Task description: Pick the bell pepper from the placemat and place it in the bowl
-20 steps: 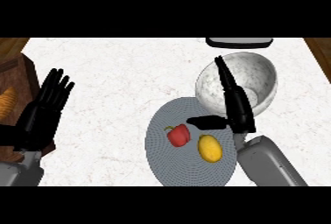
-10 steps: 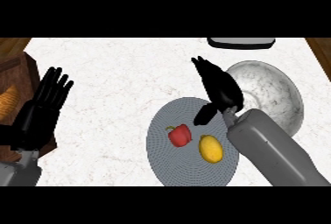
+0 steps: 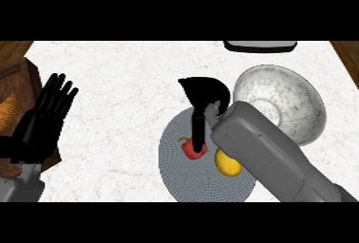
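Note:
A red bell pepper (image 3: 191, 151) lies on the round grey placemat (image 3: 200, 182), with a yellow fruit (image 3: 226, 164) just to its right. My right hand (image 3: 204, 93) hovers over the mat's far edge, palm down and open. One of its fingers (image 3: 199, 130) points down and reaches the pepper's top, hiding part of it. The grey forearm crosses the mat's right side. The speckled white bowl (image 3: 280, 97) stands to the right of the mat and holds nothing. At the left edge my left hand (image 3: 43, 116) rests open, fingers up.
A pale grey object with a dark rim (image 3: 259, 46) sits at the counter's far edge, above the bowl. Brown wood (image 3: 14, 76) with an orange item (image 3: 8, 110) borders the counter on the left. White counter (image 3: 126, 85) lies between the two hands.
My right hand has swung left, from over the bowl to above the placemat, and lowered a finger onto the red pepper. The left hand has stayed put.

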Available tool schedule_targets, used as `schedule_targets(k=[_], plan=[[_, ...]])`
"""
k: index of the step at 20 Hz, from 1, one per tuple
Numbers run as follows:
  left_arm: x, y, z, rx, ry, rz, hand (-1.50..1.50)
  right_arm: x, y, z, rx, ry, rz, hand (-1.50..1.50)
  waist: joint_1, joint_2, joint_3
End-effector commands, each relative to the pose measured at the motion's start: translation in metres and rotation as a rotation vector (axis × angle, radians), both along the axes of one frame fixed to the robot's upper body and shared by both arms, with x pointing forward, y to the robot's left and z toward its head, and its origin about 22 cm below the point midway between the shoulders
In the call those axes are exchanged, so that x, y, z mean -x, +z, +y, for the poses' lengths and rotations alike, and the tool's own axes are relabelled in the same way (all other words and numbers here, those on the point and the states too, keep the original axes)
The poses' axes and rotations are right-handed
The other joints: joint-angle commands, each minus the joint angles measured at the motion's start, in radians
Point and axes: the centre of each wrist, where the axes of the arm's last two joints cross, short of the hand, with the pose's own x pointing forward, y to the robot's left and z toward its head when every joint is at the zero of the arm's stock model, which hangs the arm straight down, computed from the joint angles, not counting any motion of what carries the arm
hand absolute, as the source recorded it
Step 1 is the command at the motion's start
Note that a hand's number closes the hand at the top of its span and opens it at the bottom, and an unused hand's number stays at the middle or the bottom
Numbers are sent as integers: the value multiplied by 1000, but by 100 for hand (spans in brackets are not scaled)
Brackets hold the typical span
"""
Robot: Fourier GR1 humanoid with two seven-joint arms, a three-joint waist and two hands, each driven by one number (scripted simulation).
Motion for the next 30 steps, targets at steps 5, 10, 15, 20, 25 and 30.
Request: schedule_targets(k=[5, 10, 15, 20, 25, 30], plan=[[-1, -19, 7, 13, 7, -2, 0, 10, 5, 41, 108, -49, 99, -150, -13, 4, 2], [13, 3, 26, -1, 10, 1, 0, 23, -15, 21, 84, -83, 87, -150, -12, 0, 3], [9, 2, -1, 9, -7, 3, 0, 46, -23, 17, 93, -75, 35, -150, -16, -1, 3], [-9, 9, 2, 12, 18, -17, 0, 52, -51, 11, 59, -60, -51, -150, -13, 4, 3], [5, -3, 1, 33, 20, 6, 0, 53, -70, -3, 63, -32, -78, -150, -8, 4, 3], [10, 2, -6, -9, 4, 5, 0, 56, -74, 16, 79, -37, -51, -150, -8, 4, 3]])
